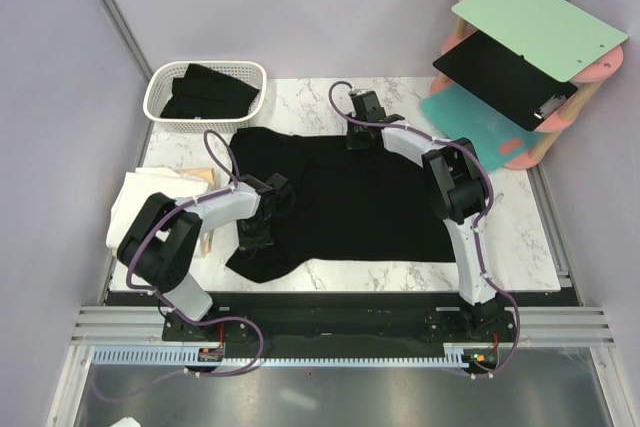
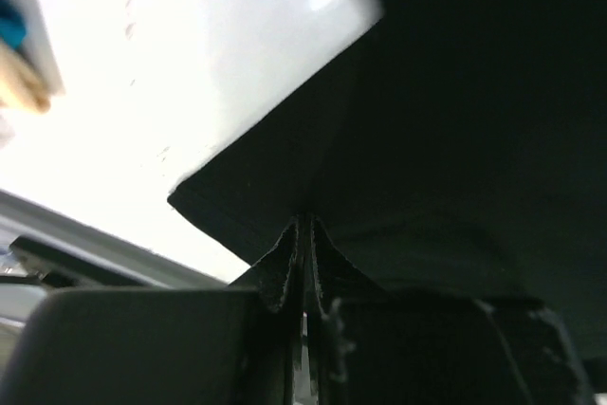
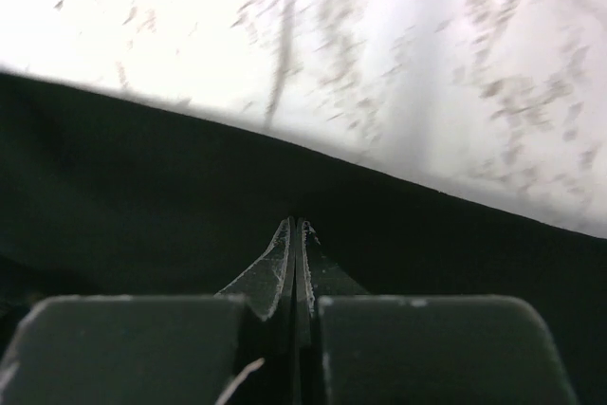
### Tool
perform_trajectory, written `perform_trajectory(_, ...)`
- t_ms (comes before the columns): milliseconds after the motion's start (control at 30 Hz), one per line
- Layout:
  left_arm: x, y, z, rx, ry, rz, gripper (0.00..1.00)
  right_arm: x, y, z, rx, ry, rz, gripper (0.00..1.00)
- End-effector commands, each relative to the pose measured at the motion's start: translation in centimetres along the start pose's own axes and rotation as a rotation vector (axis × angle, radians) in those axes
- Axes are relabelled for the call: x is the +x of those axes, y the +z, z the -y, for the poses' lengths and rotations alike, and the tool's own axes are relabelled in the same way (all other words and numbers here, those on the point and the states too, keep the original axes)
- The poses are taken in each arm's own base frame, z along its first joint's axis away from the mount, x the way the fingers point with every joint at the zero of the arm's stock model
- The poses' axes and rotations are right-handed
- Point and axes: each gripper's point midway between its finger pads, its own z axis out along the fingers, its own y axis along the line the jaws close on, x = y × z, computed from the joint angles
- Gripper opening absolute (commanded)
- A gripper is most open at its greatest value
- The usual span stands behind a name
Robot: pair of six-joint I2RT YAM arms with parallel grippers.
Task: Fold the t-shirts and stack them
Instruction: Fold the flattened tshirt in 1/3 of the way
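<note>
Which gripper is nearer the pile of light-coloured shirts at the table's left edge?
Left. The left gripper grips the black t-shirt at its left side, close beside the pile; the right gripper grips its far edge, farther right.

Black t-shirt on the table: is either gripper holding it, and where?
Both appear to. The left gripper is pinched shut on the left edge of the black t-shirt; the right gripper is shut on its far edge.

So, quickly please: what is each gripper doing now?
Left gripper: closed, pinching the black shirt.
Right gripper: closed on the same shirt's edge.
</note>
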Motion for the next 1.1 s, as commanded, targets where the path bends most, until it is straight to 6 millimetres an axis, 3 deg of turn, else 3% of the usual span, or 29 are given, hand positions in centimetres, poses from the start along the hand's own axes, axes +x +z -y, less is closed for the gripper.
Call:
perform_trajectory(0, 3.6, 1.6, -2.5, -0.088, -0.069, -0.081, 0.02, 1.1, 1.5, 5.0, 0.091, 0.069, -0.07, 0.0)
perform_trajectory(233, 4.6, 0.6, -1.2, 0.051, -0.143, -0.077, 0.02, 0.2, 1.8, 5.8, 0.077, 0.105, -0.067, 0.0)
perform_trajectory(433, 3.7, 0.1, -1.2, 0.034, -0.148, -0.012, 0.02, 0.1, 1.8, 4.3, -0.005, 0.091, -0.075, 0.0)
perform_trajectory(633, -0.6, -3.9, 0.3, 0.132, -0.162, 0.153, 0.02, -0.9, -0.3, 2.8, -0.064, 0.069, -0.052, 0.0)
perform_trajectory(767, -5.1, -7.9, 0.8, 0.175, -0.166, 0.319, 0.02, -2.7, -3.8, 1.0, -0.091, 0.027, 0.0, 0.0)
perform_trajectory(833, -6.9, -9.5, 1.2, 0.186, -0.167, 0.372, 0.02, -2.5, -4.8, 0.1, -0.102, 0.011, 0.003, 0.0)
perform_trajectory(867, -7.6, -9.3, 1.1, 0.157, -0.143, 0.379, 0.02, -3.2, -6.0, -0.4, -0.114, 0.008, 0.021, 0.0)
perform_trajectory(933, -9.2, -9.8, 1.6, 0.15, -0.14, 0.393, 0.02, -2.4, -6.9, -1.2, -0.145, 0.008, 0.005, 0.0)
perform_trajectory(1067, -12.3, -8.0, 1.8, 0.115, -0.131, 0.348, 0.02, -0.8, -9.2, -3.9, -0.192, -0.037, -0.01, 0.0)
